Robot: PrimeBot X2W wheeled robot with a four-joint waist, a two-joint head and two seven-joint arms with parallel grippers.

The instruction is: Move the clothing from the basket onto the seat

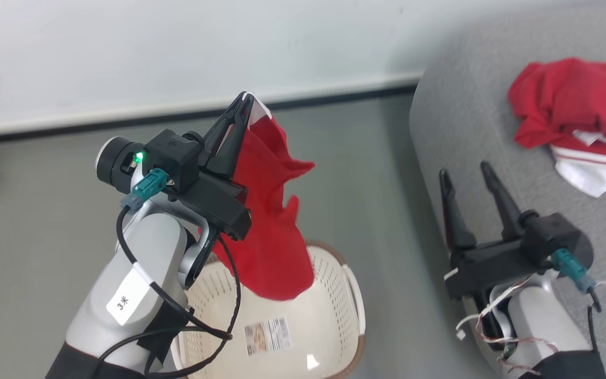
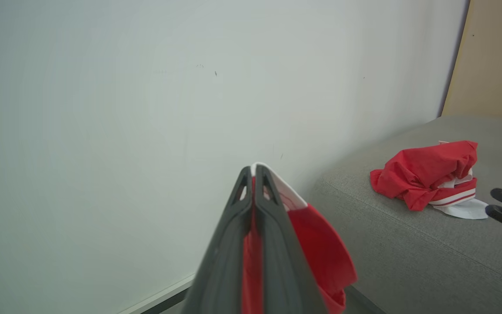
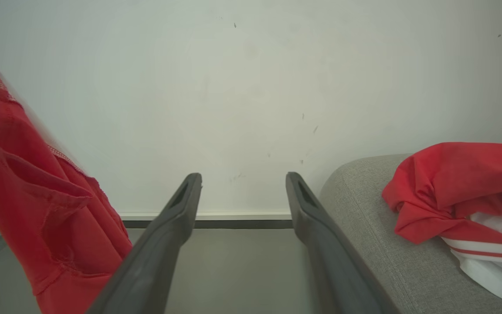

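Head view: the raised left gripper [image 1: 245, 100] pinches a red garment [image 1: 271, 242] above the basket [image 1: 337, 295]. The right gripper [image 1: 463, 169], spread, hovers at the edge of the seat [image 1: 466, 95].
Left wrist view: a striped red garment [image 2: 425, 174] lies crumpled on the seat.
Right wrist view: the fingers [image 3: 177, 218] point toward the wall [image 3: 251, 87].

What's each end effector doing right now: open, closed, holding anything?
Left end effector: closed on a red garment.
Right end effector: open, holding nothing.
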